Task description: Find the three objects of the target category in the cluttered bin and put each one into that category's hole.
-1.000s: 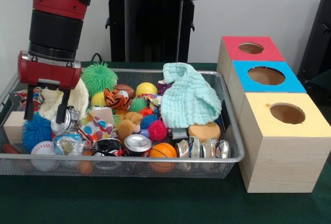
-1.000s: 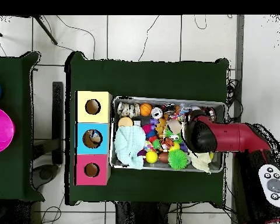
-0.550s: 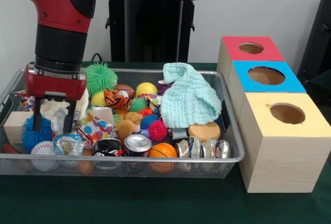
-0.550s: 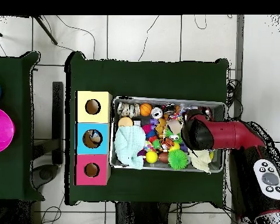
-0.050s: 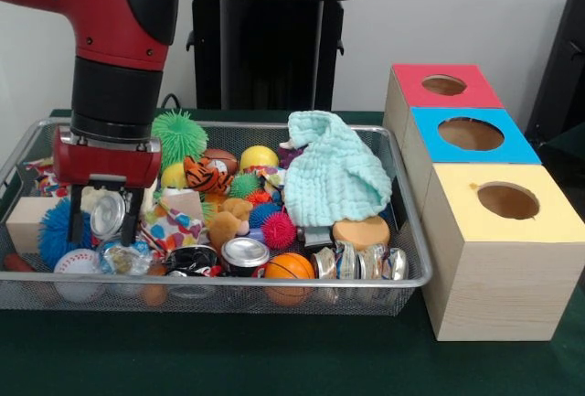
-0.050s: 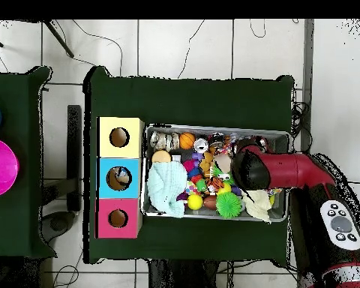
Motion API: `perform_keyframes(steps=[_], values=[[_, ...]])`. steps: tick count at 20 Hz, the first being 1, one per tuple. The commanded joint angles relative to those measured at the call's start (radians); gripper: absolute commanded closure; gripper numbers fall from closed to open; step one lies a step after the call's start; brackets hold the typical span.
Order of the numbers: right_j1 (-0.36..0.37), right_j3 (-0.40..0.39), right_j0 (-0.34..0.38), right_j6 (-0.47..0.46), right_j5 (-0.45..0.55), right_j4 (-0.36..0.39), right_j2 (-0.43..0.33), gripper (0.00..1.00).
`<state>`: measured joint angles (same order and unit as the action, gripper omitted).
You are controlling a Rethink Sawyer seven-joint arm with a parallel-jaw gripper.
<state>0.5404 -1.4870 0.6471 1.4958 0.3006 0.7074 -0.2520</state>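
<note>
Gripper (image 5: 102,225) of the red and black arm stood low in the wire mesh bin (image 5: 274,288), fingers apart astride a crushed silver can (image 5: 108,213), beside the blue spiky ball (image 5: 53,231); grip uncertain

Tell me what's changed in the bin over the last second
The gripper came lower into the wire bin and shifted toward the bin's middle; its open fingers now straddle a crushed silver can. Nothing is lifted yet. The mint cloth, orange ball and three boxes stayed put.
</note>
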Motion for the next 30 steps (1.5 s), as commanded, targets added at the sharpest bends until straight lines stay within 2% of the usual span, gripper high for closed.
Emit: perform_keyframes(steps=[1, 9, 13, 22, 30], values=[[-0.08, 0.041, -0.015, -0.084, 0.043, 0.041, -0.104, 0.0], [-0.111, 0.062, -0.018, -0.084, 0.026, 0.046, -0.118, 0.0], [-0.1, 0.039, -0.02, -0.076, 0.043, 0.023, -0.13, 0.0], [-0.032, -0.029, -0.102, 0.049, 0.068, -0.032, -0.068, 0.0], [-0.076, 0.022, -0.12, 0.049, 0.036, -0.025, -0.05, 0.0]])
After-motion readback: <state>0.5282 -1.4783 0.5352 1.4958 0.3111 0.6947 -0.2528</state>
